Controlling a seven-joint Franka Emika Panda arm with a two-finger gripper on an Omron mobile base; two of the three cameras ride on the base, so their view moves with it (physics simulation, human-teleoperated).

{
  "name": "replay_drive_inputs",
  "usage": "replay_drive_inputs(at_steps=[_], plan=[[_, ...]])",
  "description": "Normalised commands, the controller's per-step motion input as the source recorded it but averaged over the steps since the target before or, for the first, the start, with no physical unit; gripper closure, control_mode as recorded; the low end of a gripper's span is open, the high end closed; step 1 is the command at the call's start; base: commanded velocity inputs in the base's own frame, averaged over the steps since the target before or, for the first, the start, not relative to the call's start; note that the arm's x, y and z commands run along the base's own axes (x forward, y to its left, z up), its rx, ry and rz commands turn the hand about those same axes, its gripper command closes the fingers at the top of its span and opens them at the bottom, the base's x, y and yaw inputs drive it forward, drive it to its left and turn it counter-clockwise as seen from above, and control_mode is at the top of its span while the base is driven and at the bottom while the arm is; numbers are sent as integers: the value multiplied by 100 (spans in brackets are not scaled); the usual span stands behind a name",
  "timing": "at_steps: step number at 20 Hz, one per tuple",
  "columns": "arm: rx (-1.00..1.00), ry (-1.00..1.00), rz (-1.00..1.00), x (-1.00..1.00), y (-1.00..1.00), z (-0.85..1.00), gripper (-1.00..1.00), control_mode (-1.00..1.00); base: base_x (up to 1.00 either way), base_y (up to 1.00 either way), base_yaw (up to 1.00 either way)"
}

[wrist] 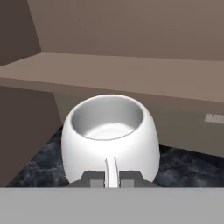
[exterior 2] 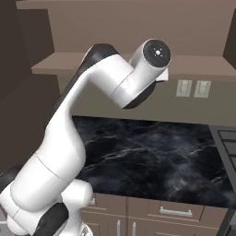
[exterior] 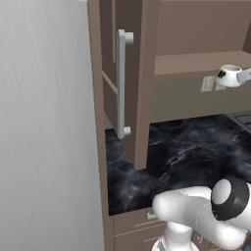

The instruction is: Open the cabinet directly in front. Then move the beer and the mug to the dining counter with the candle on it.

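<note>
Overhead, the cabinet (exterior: 137,73) is standing open, its shelf bare. Below it the black marble tabletop (exterior: 186,152) is lying well under the mug (wrist: 109,140), which is hanging upright in the air just out from the shelf edge. The tool (wrist: 112,178) is clamping its handle, mug straight ahead of the fingertips.

My arm (exterior 2: 69,133) rises from the lower left and bends at the elbow, the wrist end lifted against the front edge of the cabinet (exterior 2: 193,64) shelf. Below it lies the black marble worktop (exterior 2: 152,161); two wall outlets (exterior 2: 192,88) sit just right of the wrist. Brown drawer fronts (exterior 2: 175,212) with silver handles run under the worktop.
</note>
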Motion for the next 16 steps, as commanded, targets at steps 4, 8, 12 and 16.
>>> replay_drive_inputs(at_steps=[4, 8, 12, 16], plan=[[0, -12, 5, -79, 25, 0, 100, -100, 0, 0, 0], [0, -11, 6, -81, 28, 0, 100, -100, 0, 0, 0], [0, -10, 7, -80, 24, -3, 100, -100, 0, 0, 0], [0, -10, 7, -78, 22, -8, 100, -100, 0, 0, 0]])
